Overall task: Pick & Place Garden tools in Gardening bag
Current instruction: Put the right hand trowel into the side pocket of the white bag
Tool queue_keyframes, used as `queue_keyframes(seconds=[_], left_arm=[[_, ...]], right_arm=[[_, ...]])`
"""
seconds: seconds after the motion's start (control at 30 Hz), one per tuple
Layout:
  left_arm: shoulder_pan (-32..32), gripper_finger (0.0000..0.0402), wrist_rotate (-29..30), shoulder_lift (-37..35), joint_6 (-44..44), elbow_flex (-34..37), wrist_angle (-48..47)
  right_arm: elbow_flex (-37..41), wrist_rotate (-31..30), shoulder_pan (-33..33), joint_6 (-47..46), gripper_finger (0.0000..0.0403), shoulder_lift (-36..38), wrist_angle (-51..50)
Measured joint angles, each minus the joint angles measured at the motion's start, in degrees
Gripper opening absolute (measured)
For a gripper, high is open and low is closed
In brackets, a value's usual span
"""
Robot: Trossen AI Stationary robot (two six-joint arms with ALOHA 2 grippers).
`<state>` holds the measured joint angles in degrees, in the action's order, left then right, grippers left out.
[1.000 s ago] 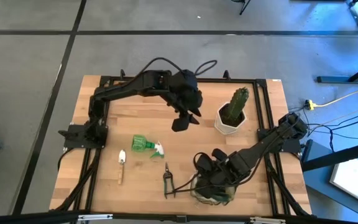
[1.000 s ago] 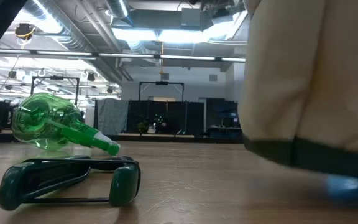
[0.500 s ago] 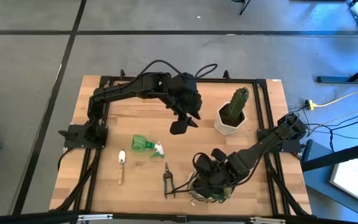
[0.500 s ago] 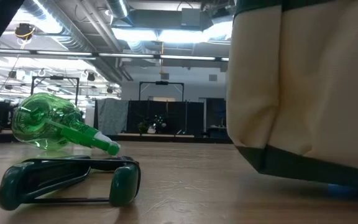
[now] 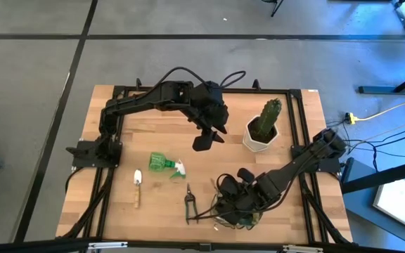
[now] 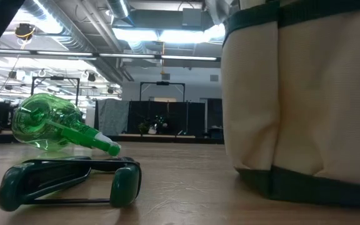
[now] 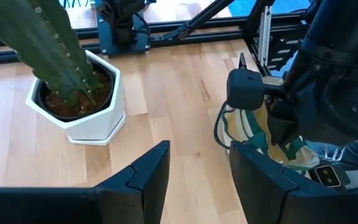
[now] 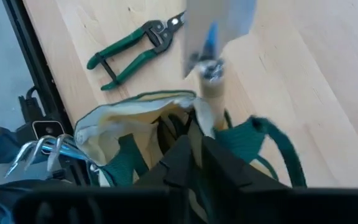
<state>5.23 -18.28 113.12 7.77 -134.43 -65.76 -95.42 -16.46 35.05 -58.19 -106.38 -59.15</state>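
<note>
The khaki gardening bag [image 5: 239, 219] with dark green trim stands near the table's front edge, its base on the wood [image 6: 305, 187]. My right gripper [image 8: 199, 158] is above the bag's open mouth, opening to let go of a silver trowel [image 8: 219, 25] with a wooden handle. A second trowel [image 5: 137, 186], a green spray bottle [image 5: 164, 164] and green-handled shears [image 5: 189, 204] lie on the table left of the bag. My left gripper [image 7: 197, 180] hangs open over the table's middle, holding nothing. The trowel's wooden handle [image 8: 206, 99] points down into the bag beside my right gripper's two fingers, which come from above at a steep slant. The silver blade sticks out beyond the fingertips, past the bag's rim [image 8: 135, 102]. The fingers hide the handle's free end.
A cactus in a white hexagonal pot [image 5: 262, 130] stands at the back right, near my left gripper. Silver prongs [image 8: 45, 152] show at the bag's side. Black frame rails [image 5: 297, 119] run along the table's edges. Bare wood lies between the pot and the bag.
The bag's base, tilted up off the table a second ago, has come down and now sits flat on the wood. The bag has also shifted a little toward the table's left.
</note>
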Motion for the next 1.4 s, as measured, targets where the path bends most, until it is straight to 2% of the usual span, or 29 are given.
queue_keyframes(seconds=[0.33,0.5,0.63,0.77,0.87,1.0,1.2,1.4], left_arm=[[-0.1,0.0161,0.3,-0.5,-0.4,0.0,-0.5],[0.9,0.0147,0.5,-2.5,-0.4,0.0,-1.0],[2.6,0.0133,0.1,-4.5,0.0,0.0,-2.9],[4.7,0.0124,-0.9,-6.2,1.8,0.0,-9.8],[6.2,0.0115,-5.2,-6.7,2.4,0.0,-13.1],[5.6,0.0098,-10.2,-8.3,2.4,0.0,-12.2],[1.2,0.0067,-9.4,-10.1,-0.4,0.0,-7.6],[-6.9,0.0045,-2.1,-10.5,-3.5,1.4,-3.1]], right_arm=[[0.0,-0.1,0.0,-0.3,0.0147,0.2,1.1],[-0.3,1.1,0.3,-1.6,0.0175,1.6,0.9],[-5.5,1.0,0.3,-1.8,0.0181,1.8,-4.7],[-11.2,-1.8,-1.2,-1.4,0.0181,1.8,-9.0],[-13.9,-1.0,-3.0,-1.7,0.0181,1.9,-9.5],[-14.6,1.5,-4.3,-1.8,0.0181,1.9,-6.0],[-14.6,1.7,-4.3,-2.7,0.0181,1.8,-1.4],[-14.6,-0.3,-3.3,-1.4,0.0181,1.8,1.2]])
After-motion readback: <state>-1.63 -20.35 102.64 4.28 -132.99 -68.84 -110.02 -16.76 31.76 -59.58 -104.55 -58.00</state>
